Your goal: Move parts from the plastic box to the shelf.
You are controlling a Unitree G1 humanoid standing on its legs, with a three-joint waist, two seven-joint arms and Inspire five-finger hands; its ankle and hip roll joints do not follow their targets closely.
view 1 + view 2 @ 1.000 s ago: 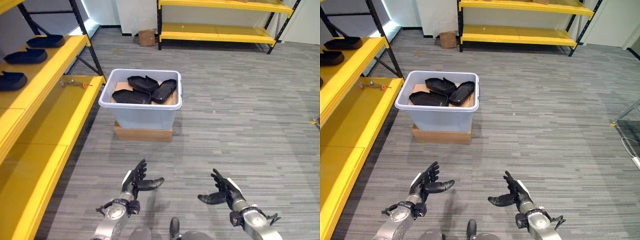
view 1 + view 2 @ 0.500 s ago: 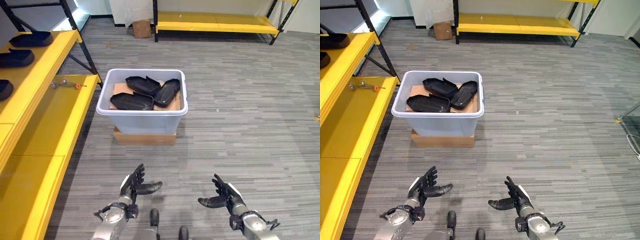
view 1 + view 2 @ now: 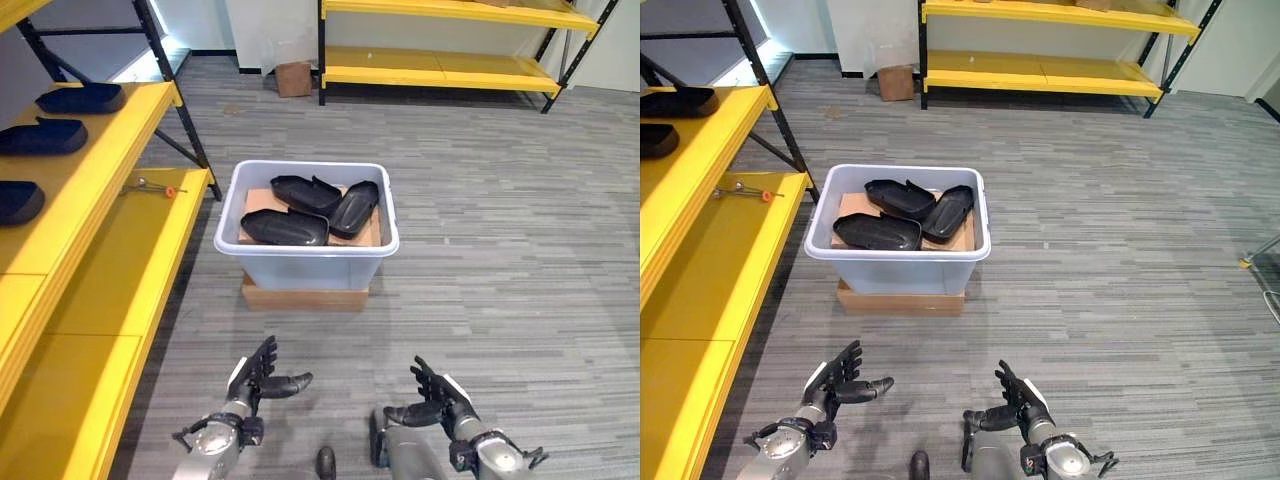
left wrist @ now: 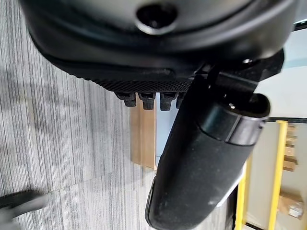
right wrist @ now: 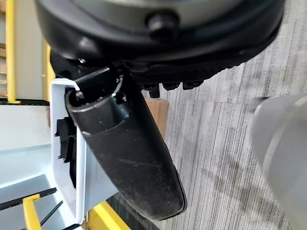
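A pale blue-grey plastic box point(image 3: 306, 262) stands on a flat cardboard base on the floor ahead of me. Inside lie three black moulded parts point(image 3: 286, 227), point(image 3: 305, 190), point(image 3: 354, 208). To the left runs the yellow shelf point(image 3: 100, 150), with three more black parts point(image 3: 80, 98), point(image 3: 42, 139), point(image 3: 18, 200) on its upper level. My left hand point(image 3: 255, 380) and right hand point(image 3: 438, 405) hover high above the floor, well short of the box. Both are open and hold nothing. The box edge point(image 5: 64, 143) shows past the right hand in its wrist view.
A small tool with an orange tip point(image 3: 152, 186) lies on the lower yellow shelf level. Another yellow rack point(image 3: 440, 65) stands at the back, with a small cardboard box point(image 3: 293, 78) on the floor beside it. Grey striped floor surrounds the plastic box.
The camera has shifted, so the box now sits lower and more central in view. Both hands stay open and sit lower in view.
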